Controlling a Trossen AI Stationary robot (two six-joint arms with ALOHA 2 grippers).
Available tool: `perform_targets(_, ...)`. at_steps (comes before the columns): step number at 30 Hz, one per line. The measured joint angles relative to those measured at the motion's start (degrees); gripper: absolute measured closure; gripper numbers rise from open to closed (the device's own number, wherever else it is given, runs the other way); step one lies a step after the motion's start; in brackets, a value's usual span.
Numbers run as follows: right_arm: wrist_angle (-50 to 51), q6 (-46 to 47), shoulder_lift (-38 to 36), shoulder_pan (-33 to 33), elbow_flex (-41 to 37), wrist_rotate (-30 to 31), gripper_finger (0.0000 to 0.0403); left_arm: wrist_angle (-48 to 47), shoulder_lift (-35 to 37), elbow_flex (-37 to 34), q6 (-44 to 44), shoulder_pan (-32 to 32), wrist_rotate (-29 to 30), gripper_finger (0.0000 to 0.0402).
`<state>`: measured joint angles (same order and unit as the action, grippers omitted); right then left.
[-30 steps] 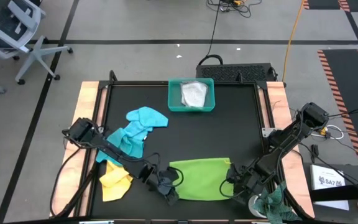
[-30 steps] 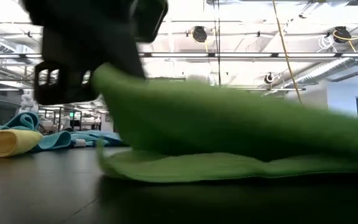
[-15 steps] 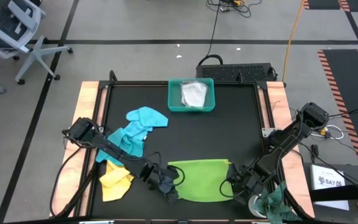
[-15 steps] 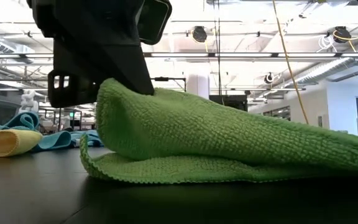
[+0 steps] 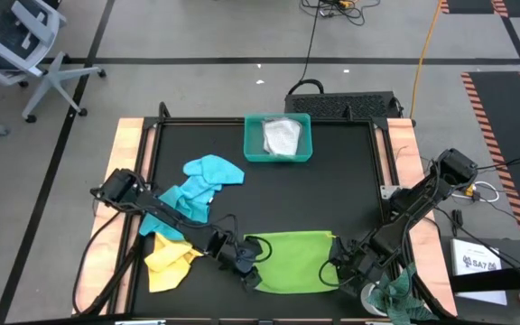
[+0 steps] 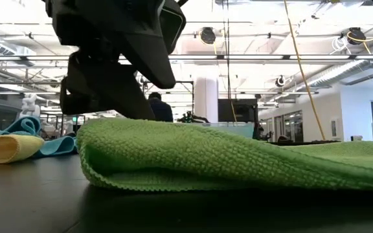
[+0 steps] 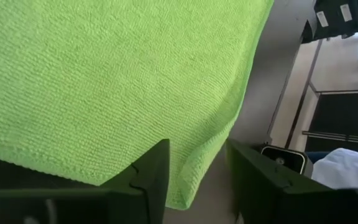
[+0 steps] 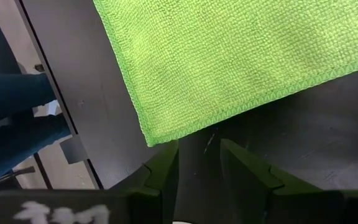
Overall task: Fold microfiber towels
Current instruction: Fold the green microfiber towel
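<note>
The green towel [image 5: 294, 261] is laid folded on the tabletop [image 5: 350, 181] between both end effectors. The left end effector [image 5: 248, 269] is parted at its edge, empty; the right end effector [image 5: 339, 267] is parted beside its corner, empty.

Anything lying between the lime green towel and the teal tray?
No. In the high view, only bare black mat separates the lime green towel from the teal tray; the turquoise towels sit off to one side.

We see the left arm stretched low across the table's near side, its left gripper [image 5: 247, 268] tipped downward with the fingers [image 7: 151, 171] parted and holding nothing. The right arm reaches in from the table's right edge, and its right gripper [image 5: 336, 263] hangs low with fingers [image 8: 247, 165] apart and empty.
</note>
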<state>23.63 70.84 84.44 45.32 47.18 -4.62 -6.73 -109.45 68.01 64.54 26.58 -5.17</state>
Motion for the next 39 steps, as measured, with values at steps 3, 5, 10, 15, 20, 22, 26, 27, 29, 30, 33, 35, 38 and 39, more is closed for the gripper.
perform_targets(3,-0.01,-0.48,0.0,0.0,0.0,0.02,0.0291,0.01,0.0,0.0,1.04,0.06,0.5,0.0239)
perform_targets(5,-0.01,-1.07,0.0,-0.3,0.0,-0.01,0.0291,0.01,0.0,0.0,1.18,0.07,2.89,0.0241)
perform_targets(10,-1.15,-2.04,-0.75,-3.43,-0.04,0.0,0.0291,-0.33,0.0,0.0,1.65,-0.21,12.34,0.0255)
perform_targets(15,-2.43,-8.66,-3.89,-8.69,-0.04,0.46,0.0291,-3.26,0.0,0.0,1.54,-1.24,17.57,0.0271)
perform_targets(20,-2.2,-14.24,-4.92,-13.55,-0.04,4.5,0.0291,-6.89,0.0,0.0,0.74,-2.73,18.4,0.0279)
perform_targets(22,-2.37,-15.8,-4.7,-15.1,-0.3,4.71,0.0296,-8.01,0.0,0.0,0.71,-3.3,18.58,0.0279)
perform_targets(26,-2.37,-17.57,-3.61,-17.42,-2.06,4.5,0.0338,-8.42,0.0,0.0,0.03,-4.19,18.72,0.028)
perform_targets(27,-2.16,-17.91,-3.29,-17.66,-2.56,4.52,0.0355,-8.5,0.0,0.0,0.02,-4.37,18.73,0.028)
perform_targets(29,-2.57,-18.52,-2.75,-17.98,-3.76,4.43,0.0388,-8.65,0.0,0.0,0.01,-4.7,18.73,0.028)
perform_targets(30,-2.57,-18.66,-2.73,-17.99,-4.56,4.42,0.0395,-8.76,0.0,0.0,-0.42,-4.88,18.73,0.028)
perform_targets(33,-2.53,-17.02,-2.73,-18.32,-6.93,4.59,0.0395,-10.43,0.0,0.0,-1.46,-5.38,18.71,0.028)
perform_targets(35,-2.64,-15.76,-2.73,-18.45,-8.33,4.71,0.04,-12.19,0.0,0.0,-1.49,-5.66,18.71,0.028)
perform_targets(38,-4.22,-13.86,-2.88,-18.43,-10.24,4.9,0.0401,-15.05,0.0,0.0,-1.49,-6.04,18.71,0.028)
perform_targets(39,-5.16,-13.25,-2.98,-18.43,-10.87,5.01,0.0402,-15.9,-0.01,0.0,-1.49,-6.05,18.71,0.028)
